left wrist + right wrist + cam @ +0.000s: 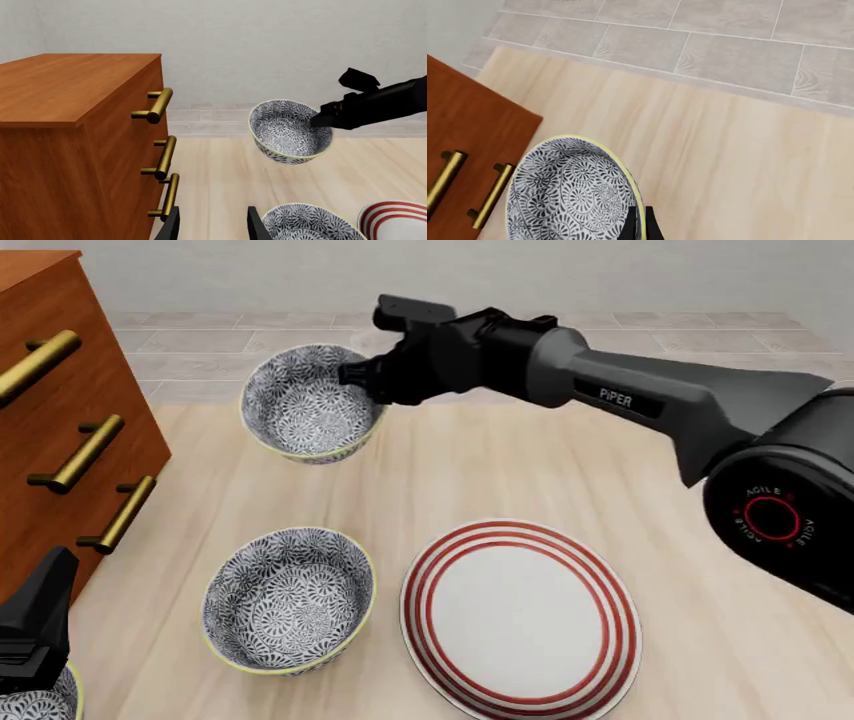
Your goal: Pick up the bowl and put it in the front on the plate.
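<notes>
Gripping the rim of the bowl, the right claw holds it lifted and tilted above the far left part of the pale wooden bench, its patterned inside facing the front camera. In the right wrist view, the two dark fingers pinch the thin yellow rim from either side. A second identical bowl sits upright on the bench nearer the camera, just beside the plate, which lies flat to its right with nothing on it. A brown wooden cabinet with brass handles stands at the left edge. The left claw hangs low at the near left, its fingers spread apart and holding nothing. Part of a third bowl shows in the near left corner.
</notes>
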`<action>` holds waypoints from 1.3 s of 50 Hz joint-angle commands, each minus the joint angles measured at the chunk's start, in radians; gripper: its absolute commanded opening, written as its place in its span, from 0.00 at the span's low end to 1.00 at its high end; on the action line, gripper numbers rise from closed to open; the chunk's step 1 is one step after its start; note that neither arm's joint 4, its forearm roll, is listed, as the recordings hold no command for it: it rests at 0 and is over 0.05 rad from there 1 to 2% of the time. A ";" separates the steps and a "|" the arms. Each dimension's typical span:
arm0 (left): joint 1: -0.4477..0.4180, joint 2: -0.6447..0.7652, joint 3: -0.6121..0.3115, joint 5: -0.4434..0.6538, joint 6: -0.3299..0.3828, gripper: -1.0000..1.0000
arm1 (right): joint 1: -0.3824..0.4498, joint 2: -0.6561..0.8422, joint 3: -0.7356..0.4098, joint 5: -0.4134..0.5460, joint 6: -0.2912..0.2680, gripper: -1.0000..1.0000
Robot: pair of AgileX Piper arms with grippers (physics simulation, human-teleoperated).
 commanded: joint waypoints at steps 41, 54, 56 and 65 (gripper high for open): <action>0.000 0.000 0.000 0.000 0.000 1.00 | -0.090 -0.491 0.596 -0.148 0.059 0.00; 0.000 0.000 0.000 0.000 0.000 1.00 | -0.124 -0.602 0.750 -0.183 0.068 0.00; 0.000 0.000 0.000 0.000 0.000 1.00 | -0.132 -0.618 0.779 -0.191 0.074 0.00; 0.000 0.000 0.000 0.000 0.000 1.00 | -0.174 -0.701 0.870 -0.191 0.074 0.00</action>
